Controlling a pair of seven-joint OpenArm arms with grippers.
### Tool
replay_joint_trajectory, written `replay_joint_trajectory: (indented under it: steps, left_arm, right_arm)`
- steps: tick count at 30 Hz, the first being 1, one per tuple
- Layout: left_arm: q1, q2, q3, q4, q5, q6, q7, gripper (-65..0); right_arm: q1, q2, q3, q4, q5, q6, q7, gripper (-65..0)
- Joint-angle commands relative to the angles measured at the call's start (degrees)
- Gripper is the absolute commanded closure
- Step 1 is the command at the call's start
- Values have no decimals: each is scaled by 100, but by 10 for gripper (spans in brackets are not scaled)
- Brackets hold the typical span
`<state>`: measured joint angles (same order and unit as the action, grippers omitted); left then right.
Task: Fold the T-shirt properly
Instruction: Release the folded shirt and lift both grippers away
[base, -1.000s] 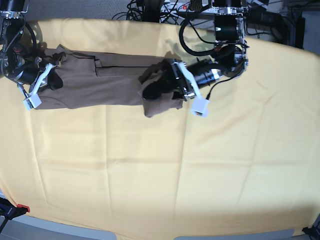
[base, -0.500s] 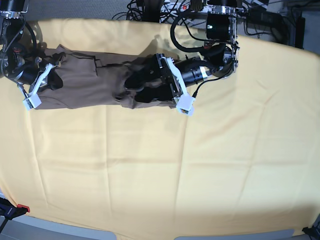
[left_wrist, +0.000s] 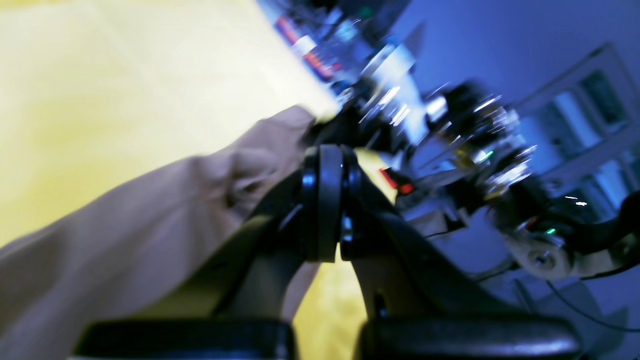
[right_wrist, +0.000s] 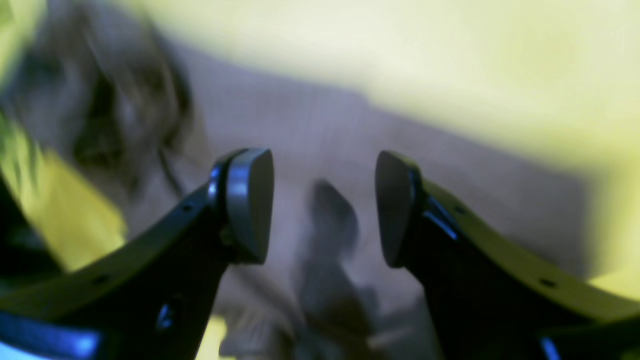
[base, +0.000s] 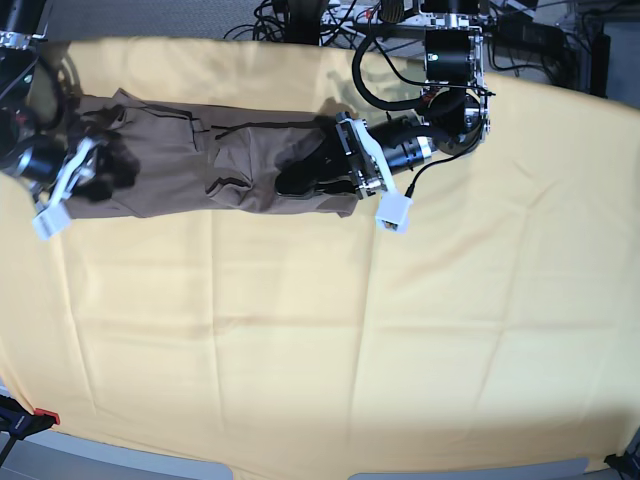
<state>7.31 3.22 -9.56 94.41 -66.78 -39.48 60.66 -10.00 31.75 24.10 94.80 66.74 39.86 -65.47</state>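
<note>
While the T-shirt (base: 165, 178) is laid out as a long, narrow strip, the folding can be judged well advanced but unfinished. In the base view, the strip is stretched from ten o'clock to nearly twelve o'clock of the yellow cloth (base: 300, 350). What seems to be in hand is the shortening of this strip, with the end towards twelve o'clock turned back over the middle. For the next move, that turned part would need to be drawn flat towards nine o'clock and pressed down, and the opposite end would then need to be picked up cleanly and brought across towards three o'clock.

The fabric looks thin, soft and brown, and no print is seen. Its six o'clock edge is fairly straight along the ten o'clock half, while the turned part is bunched into a soft, looped ridge (base: 232, 190) near the middle. A raised crease is seen beside it, and the layers are not squared up. If the fold were pressed as it lies, the wrinkles would probably be trapped inside.

Around the shirt, the left gripper (left_wrist: 322, 152) is clenched at the turned part, and no fabric can be made out between its fingers. The right gripper (right_wrist: 325, 205) is seen over the ten o'clock end with its fingers spread apart, and nothing is grasped between them. Its arm (base: 30, 120) is blurred in the base view.
</note>
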Motion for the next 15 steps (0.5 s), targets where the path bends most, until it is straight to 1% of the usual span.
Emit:
replay_joint_trajectory:
  steps: [1, 4, 8, 11, 13, 15]
  left_arm:
    - [-66, -22, -83, 94, -85, -52, -107, 0]
    - [-66, -232, -343, 96, -79, -52, -107, 0]
    - [-66, -664, -772, 94, -79, -52, -111, 0]
    - [-66, -1001, -1141, 96, -85, -52, -114, 0]
    - [-66, -1279, -1375, 96, -83, -52, -140, 0]
    - [-57, -1537, -1576, 96, -76, -52, -175, 0]
  right_arm:
    - [162, 155, 260, 179, 168, 14, 68, -349]
    - [321, 166, 975, 256, 249, 14, -179, -349]
    - [66, 164, 1639, 254, 157, -15, -267, -349]
    - [-337, 116, 1869, 249, 35, -138, -267, -350]
    - [-568, 61, 1908, 197, 28, -153, -264, -350]
    - [-673, -17, 1908, 70, -138, -197, -247, -354]
